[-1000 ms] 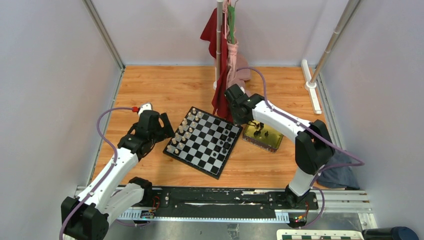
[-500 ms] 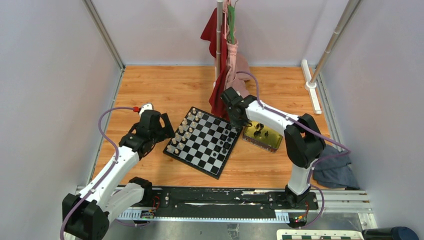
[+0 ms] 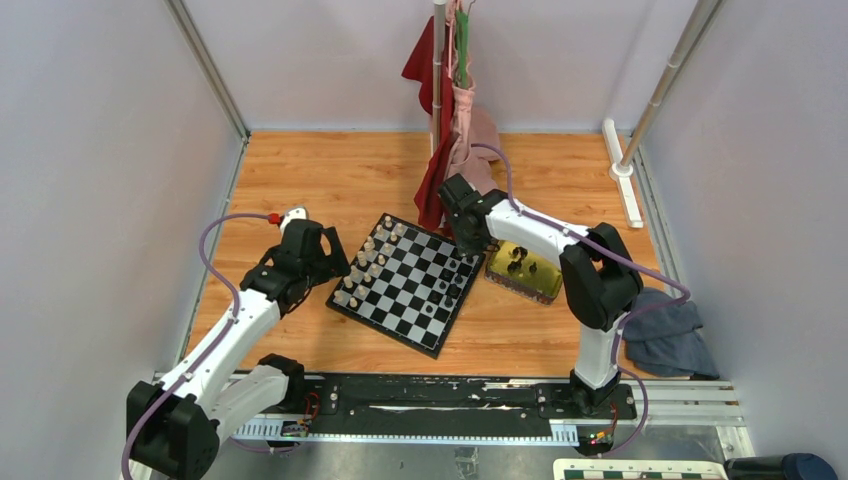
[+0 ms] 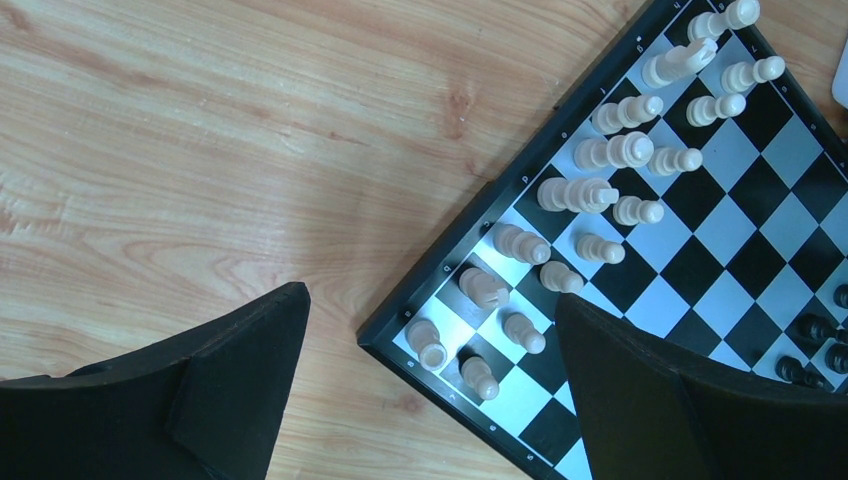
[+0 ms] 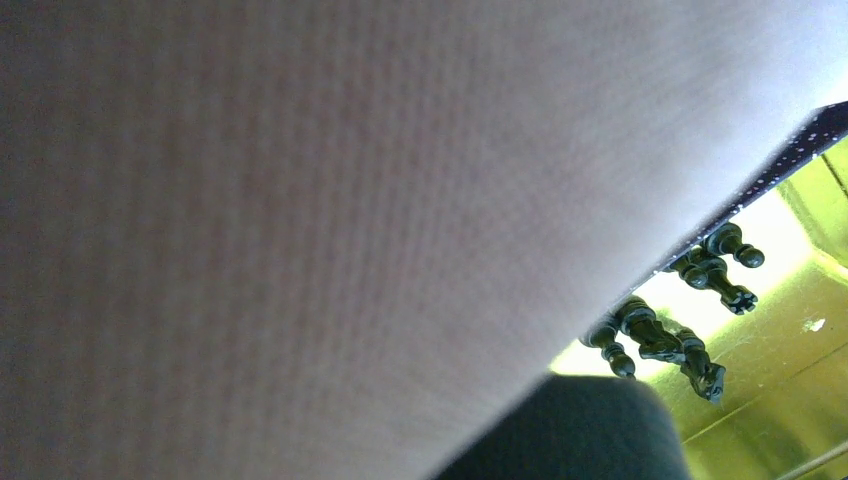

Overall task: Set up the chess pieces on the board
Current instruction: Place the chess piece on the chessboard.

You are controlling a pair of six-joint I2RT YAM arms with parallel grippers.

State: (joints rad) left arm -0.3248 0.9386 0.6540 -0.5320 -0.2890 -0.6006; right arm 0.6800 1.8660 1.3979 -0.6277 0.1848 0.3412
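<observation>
The board (image 3: 405, 285) lies tilted on the wooden table. Cream pieces stand along its left side, and several black chess pieces (image 3: 455, 282) stand along its right side. More black chess pieces (image 5: 665, 335) lie in the gold tray (image 3: 545, 285). My left gripper (image 4: 430, 390) hovers open over the board's near-left corner (image 4: 400, 335), with nothing between its fingers. My right gripper (image 3: 468, 245) is shut at the board's far-right corner, beside the tray. Pale cloth (image 5: 330, 200) fills most of the right wrist view. Whether the right gripper holds anything is hidden.
Red and pink cloths (image 3: 450, 150) hang from a pole just behind the right gripper. A grey-blue cloth (image 3: 665, 335) lies at the table's right edge. A white bar (image 3: 620, 185) lies at the back right. Grey walls stand on three sides.
The right arm has moved down a little at the board's far-right corner and the hanging cloth. The left arm has barely moved.
</observation>
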